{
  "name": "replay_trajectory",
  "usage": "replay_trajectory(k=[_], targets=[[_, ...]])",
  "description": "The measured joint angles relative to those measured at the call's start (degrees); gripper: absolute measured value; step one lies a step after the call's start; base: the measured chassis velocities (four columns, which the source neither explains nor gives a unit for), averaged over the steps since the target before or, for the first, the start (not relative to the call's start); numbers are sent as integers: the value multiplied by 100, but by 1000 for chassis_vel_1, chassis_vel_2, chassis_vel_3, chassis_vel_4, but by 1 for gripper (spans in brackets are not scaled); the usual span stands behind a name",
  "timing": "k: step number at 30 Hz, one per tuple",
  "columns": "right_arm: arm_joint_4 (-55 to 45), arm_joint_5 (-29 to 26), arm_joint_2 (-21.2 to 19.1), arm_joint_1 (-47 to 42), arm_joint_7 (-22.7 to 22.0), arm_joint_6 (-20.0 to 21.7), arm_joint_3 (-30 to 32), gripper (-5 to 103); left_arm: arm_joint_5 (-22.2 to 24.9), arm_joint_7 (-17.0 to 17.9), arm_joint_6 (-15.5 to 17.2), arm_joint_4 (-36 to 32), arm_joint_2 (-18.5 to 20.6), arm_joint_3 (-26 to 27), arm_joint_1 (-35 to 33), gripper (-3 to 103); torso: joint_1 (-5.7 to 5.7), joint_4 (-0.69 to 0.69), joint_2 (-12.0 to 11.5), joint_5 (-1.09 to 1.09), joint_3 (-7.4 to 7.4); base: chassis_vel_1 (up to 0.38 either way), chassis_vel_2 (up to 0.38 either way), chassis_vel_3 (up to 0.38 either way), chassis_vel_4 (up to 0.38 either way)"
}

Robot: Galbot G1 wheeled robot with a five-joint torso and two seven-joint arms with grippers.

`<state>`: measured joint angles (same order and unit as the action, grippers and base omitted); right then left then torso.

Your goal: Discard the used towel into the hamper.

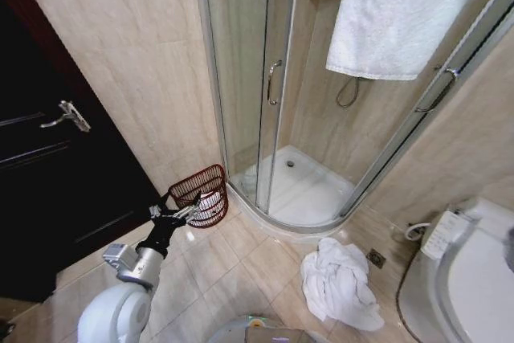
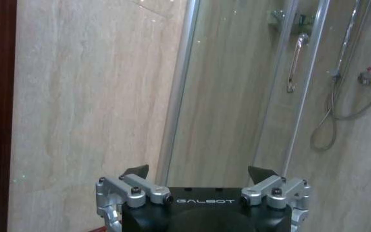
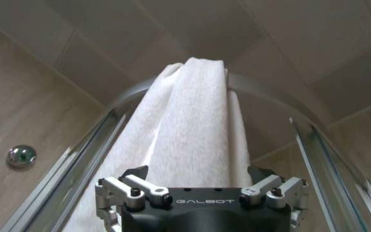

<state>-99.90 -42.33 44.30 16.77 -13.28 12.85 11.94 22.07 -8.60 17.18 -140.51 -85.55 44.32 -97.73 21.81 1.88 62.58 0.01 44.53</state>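
Observation:
The hamper (image 1: 201, 188), a red-brown wire basket, stands on the floor against the wall beside the shower, with something white inside it. My left gripper (image 1: 178, 213) hangs open just in front of it, nothing between its fingers; the left wrist view has the left gripper (image 2: 198, 171) facing the wall and shower glass. A crumpled white towel (image 1: 341, 283) lies on the floor tiles near the toilet. Another white towel (image 1: 393, 14) hangs over the shower's top rail. In the right wrist view, my right gripper (image 3: 198, 171) is open just below this hanging towel (image 3: 192, 125).
A curved glass shower enclosure (image 1: 257, 78) with a white tray (image 1: 309, 194) fills the corner. A dark door (image 1: 48, 174) with a lever handle is on the left. The toilet (image 1: 466, 279) is at the lower right. Bare floor tiles lie between hamper and crumpled towel.

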Motion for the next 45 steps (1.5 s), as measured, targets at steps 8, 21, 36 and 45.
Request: replay_trajectory(k=[8, 21, 36, 45], targets=[[873, -340, 713, 1278, -339, 236, -784, 100, 0, 0, 0, 0, -1, 0, 0, 100, 1, 5, 0, -5, 0, 0, 0, 0, 0], [2251, 651, 1663, 2474, -597, 273, -1450, 91, 0, 0, 0, 0, 0, 0, 0, 100, 1, 1, 0, -1, 0, 0, 0, 0, 0], [3112, 458, 1973, 2907, -1095, 789, -1780, 93, 0, 0, 0, 0, 0, 0, 0, 100, 1, 3, 0, 0, 1, 0, 0, 0, 0], [3204, -792, 1909, 3032, -1261, 1074, -1993, 84, 0, 0, 0, 0, -1, 0, 0, 100, 1, 3, 0, -2, 0, 0, 0, 0, 0]])
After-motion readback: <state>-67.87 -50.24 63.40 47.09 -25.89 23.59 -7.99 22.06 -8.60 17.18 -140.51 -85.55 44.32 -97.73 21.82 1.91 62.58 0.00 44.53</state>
